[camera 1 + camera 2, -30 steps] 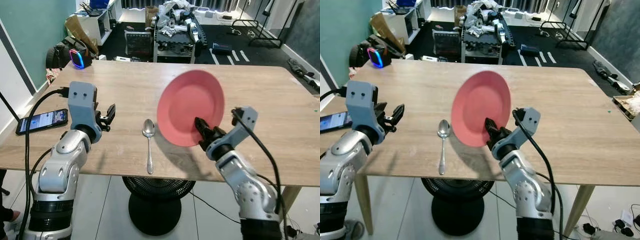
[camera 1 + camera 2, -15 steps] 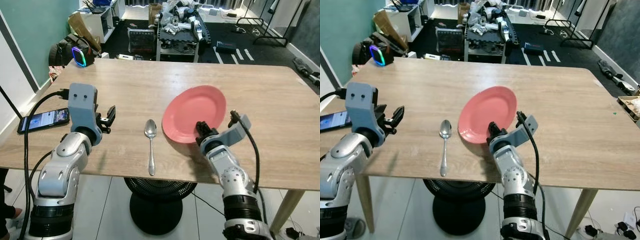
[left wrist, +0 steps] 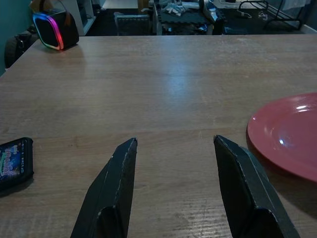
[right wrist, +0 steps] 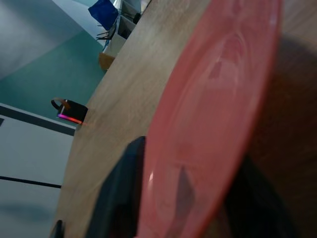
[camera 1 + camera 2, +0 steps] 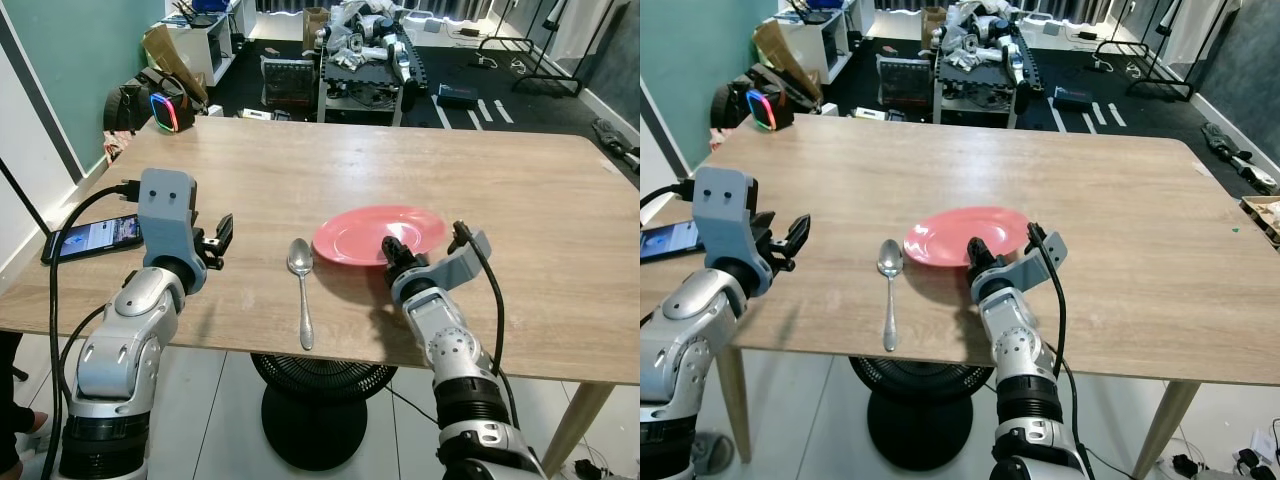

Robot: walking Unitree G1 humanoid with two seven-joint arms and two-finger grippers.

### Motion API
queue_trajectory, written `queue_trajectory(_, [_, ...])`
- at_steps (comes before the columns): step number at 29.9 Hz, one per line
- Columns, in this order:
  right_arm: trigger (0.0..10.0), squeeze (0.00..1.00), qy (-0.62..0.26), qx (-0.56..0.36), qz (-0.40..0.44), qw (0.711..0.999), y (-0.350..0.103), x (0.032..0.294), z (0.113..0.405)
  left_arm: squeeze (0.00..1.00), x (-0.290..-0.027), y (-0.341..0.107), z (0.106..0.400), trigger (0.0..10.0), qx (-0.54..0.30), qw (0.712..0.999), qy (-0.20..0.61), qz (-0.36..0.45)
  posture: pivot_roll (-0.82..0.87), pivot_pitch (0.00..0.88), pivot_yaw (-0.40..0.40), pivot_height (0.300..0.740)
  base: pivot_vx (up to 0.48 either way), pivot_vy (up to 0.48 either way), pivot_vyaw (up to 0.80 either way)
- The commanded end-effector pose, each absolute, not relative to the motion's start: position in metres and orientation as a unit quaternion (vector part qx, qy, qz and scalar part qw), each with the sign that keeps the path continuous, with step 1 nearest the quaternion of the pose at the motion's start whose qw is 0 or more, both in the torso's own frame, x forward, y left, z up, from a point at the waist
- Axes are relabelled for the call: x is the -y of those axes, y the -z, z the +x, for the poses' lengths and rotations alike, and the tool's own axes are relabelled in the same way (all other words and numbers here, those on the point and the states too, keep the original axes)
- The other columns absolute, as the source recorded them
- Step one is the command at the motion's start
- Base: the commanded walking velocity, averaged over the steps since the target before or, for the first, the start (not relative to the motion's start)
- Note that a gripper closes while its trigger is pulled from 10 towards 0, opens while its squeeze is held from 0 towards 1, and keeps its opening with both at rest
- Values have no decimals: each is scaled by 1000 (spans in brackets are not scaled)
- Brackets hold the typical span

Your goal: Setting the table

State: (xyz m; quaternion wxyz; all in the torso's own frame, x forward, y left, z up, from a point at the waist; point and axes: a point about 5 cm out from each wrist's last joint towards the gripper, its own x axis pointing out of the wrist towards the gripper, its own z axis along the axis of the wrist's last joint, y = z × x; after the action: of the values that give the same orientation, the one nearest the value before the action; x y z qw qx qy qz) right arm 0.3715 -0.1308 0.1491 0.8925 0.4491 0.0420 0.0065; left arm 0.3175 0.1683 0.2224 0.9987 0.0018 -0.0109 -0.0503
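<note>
Red plate (image 5: 378,235) is held tilted over the tabletop (image 5: 520,200), just right of the spoon (image 5: 301,280), its near rim pinched in my right pincer (image 5: 393,250), fingers closed on it above and below. Step in hand, as I judge it: setting the plate down at the place setting; next move calls for opening those fingers and drawing the arm back low, without dragging the plate toward the tabletop edge. Left pincer (image 3: 173,183) hovers over the wood near the phone (image 5: 88,238), fingers spread wide, holding nothing.
</note>
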Motion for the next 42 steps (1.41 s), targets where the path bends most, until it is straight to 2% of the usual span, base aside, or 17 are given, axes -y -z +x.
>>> queue_trajectory(1, [10000,1000,-6,-29,442,896,-153,134,374,0,-166,-219,315,10000,3,999,54,2,84,35,58,740,0,0,0])
queue_trajectory(6, [10000,1000,-5,-10,399,917,-157,140,375,0,-165,-220,316,10000,3,998,56,0,79,35,60,740,0,0,0])
queue_trajectory(7, [10000,953,-5,-7,384,923,-158,141,375,0,-165,-220,316,10000,3,998,56,0,78,35,61,740,0,0,0])
queue_trajectory(8, [10000,302,-5,0,355,935,-160,144,375,0,-165,-220,316,10000,3,998,56,-1,76,36,62,740,0,0,0])
queue_trajectory(9, [10000,27,-5,5,342,940,-161,146,374,0,-165,-220,317,10000,3,998,56,-1,75,36,62,740,0,0,0])
queue_trajectory(10, [10000,0,-4,8,329,944,-161,149,374,0,-165,-220,317,10000,3,998,56,-1,75,36,63,740,0,0,0])
queue_trajectory(25, [10000,0,29,10,239,971,-150,188,356,0,-164,-221,320,10000,3,998,60,-2,56,34,72,740,0,0,0])
queue_trajectory(32, [10000,0,46,14,231,972,-147,201,349,0,-164,-221,321,10000,3,998,61,-1,50,31,76,740,0,0,0])
queue_trajectory(38, [10000,0,-9,76,148,986,-168,187,339,0,-158,-222,322,10000,17,997,70,28,41,26,76,740,0,0,0])
queue_trajectory(41, [10000,0,-17,98,152,983,-177,185,334,0,-156,-222,321,10000,18,996,75,35,36,27,79,740,0,0,0])
queue_trajectory(42, [10000,0,-14,112,180,977,-183,186,331,0,-155,-221,320,10000,16,996,79,34,29,27,82,740,0,0,0])
